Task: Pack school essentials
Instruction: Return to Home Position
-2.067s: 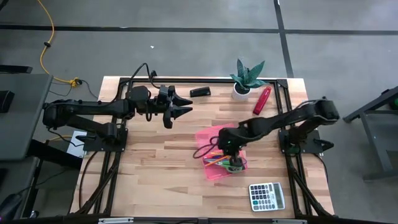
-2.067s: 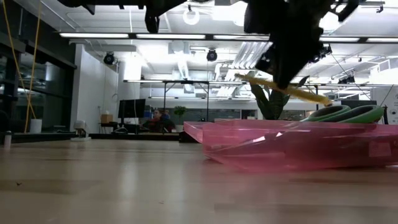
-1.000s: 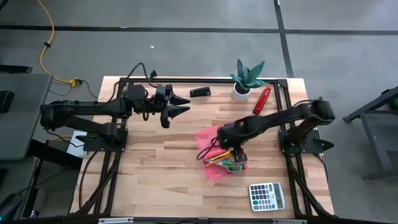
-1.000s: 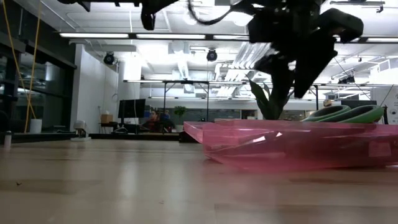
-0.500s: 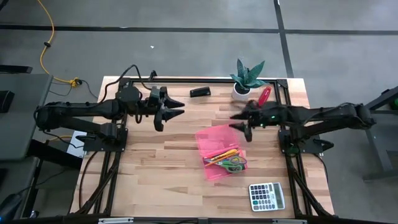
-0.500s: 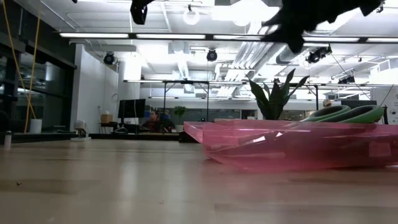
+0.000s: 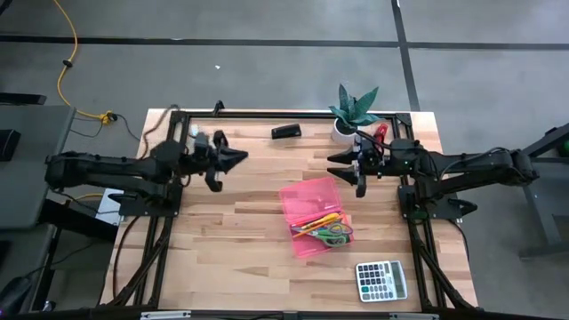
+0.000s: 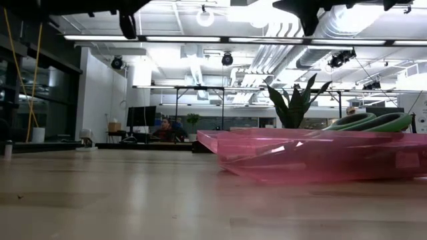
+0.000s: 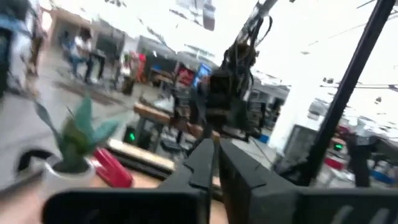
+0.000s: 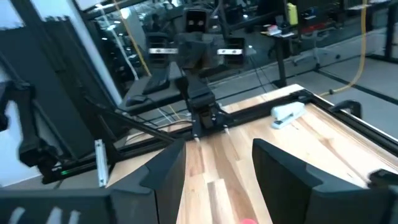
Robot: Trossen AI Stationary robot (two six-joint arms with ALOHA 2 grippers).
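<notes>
You have two claws over the counter (image 7: pixel 222 231), both well apart from the tray. The left claw (image 7: pixel 238 158) hangs above the left half, toward the back edge where the plant stands. In its wrist view the two fingers (image 9: pixel 202 165) are drawn almost together, with only a thin gap and nothing in it. The right claw (image 7: pixel 348 171) hangs above the right half, near the plant and between it and the tray. Its fingers (image 10: pixel 165 171) are partly open and hold nothing.

The school essentials lie in one translucent pink tray (image 7: pixel 302 194), a little right of the counter's middle. You can count one pair of green-handled scissors (image 7: pixel 335 233) at the end nearer the front edge. Beside it is a bundle of thin pencils (image 7: pixel 313 222) in yellow, orange and red, too tightly bunched to count surely. In the low view, two green handle loops rise above the tray's rim.

Outside the tray there is one potted plant (image 7: pixel 356 108) and one red item (image 7: pixel 380 132) just beside it. One black item (image 7: pixel 285 132) lies along the back edge, and one calculator (image 7: pixel 380 281) sits at the front right corner.
</notes>
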